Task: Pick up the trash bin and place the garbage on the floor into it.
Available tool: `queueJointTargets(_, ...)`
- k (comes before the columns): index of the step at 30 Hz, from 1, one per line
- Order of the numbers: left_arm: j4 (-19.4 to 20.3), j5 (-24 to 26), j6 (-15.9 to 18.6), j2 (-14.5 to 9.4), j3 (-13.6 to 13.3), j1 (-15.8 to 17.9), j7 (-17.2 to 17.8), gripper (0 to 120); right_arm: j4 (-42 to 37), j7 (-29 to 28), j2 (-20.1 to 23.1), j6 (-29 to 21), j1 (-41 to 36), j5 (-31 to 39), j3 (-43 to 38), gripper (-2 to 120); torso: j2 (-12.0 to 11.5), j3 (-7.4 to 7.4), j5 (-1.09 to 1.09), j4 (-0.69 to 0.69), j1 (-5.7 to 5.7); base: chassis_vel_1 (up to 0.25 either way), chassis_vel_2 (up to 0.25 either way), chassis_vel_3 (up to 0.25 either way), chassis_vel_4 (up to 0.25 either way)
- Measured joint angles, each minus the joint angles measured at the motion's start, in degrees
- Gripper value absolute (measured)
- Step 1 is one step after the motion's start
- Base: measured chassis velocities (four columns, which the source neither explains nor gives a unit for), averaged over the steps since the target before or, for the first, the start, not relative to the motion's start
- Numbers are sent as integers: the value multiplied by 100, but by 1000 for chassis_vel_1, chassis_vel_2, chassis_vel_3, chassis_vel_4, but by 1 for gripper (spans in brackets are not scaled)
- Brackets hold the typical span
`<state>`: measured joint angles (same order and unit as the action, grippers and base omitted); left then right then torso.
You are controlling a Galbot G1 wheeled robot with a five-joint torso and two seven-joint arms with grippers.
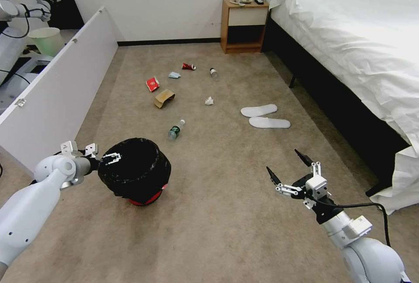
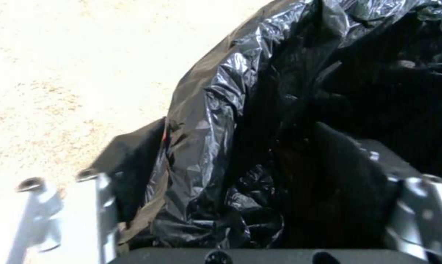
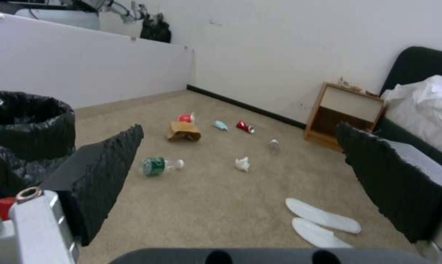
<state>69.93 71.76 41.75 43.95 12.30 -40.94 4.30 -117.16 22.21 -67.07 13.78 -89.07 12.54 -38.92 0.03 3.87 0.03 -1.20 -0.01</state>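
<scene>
Head view: left hand (image 1: 106,157) straddles trash bin (image 1: 135,171) rim.

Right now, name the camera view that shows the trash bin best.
Head view: the whole trash bin shows, the left gripper at its rim. Left wrist view gives close-up liner; right wrist view, one edge.

A beige-brown carpet (image 1: 227,213) covers the floor of the room, meeting a plain white wall (image 1: 174,3) along a black baseboard (image 1: 168,42). A small wooden nightstand (image 1: 243,25) stands against that wall, just beside a dark-framed bed (image 1: 349,95) with rumpled white bedding (image 1: 358,29). A low white partition (image 1: 61,86) runs along the other side. Light falls brightly on the bedding.
</scene>
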Motion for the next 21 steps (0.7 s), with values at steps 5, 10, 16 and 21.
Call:
queueJointTargets(5, 20, -25, -1, -33, 41, -82, -34, 54, 29, -7, -20, 11, 21, -1, 32, 100, 0, 1, 0, 0, 0, 0, 0, 0, 0)
queueJointTargets(10, 26, -56, 0, -8, 46, -120, -43, 33, 32, -15, -30, 26, 0, -2, 14, 100, 0, 0, 1, 3, 0, 0, 0, 0, 0)
queueJointTargets(16, 14, -88, -1, 59, 42, -121, -14, 13, 17, -19, -30, 40, -20, 0, -18, 100, -1, 0, 2, 7, 0, 0, 0, 0, 0)
queueJointTargets(21, -9, -91, 5, 102, -1, -92, -29, 2, -5, -21, -65, 47, -29, 0, -28, 100, -1, 0, 2, 7, 0, 0, 0, 0, 0)
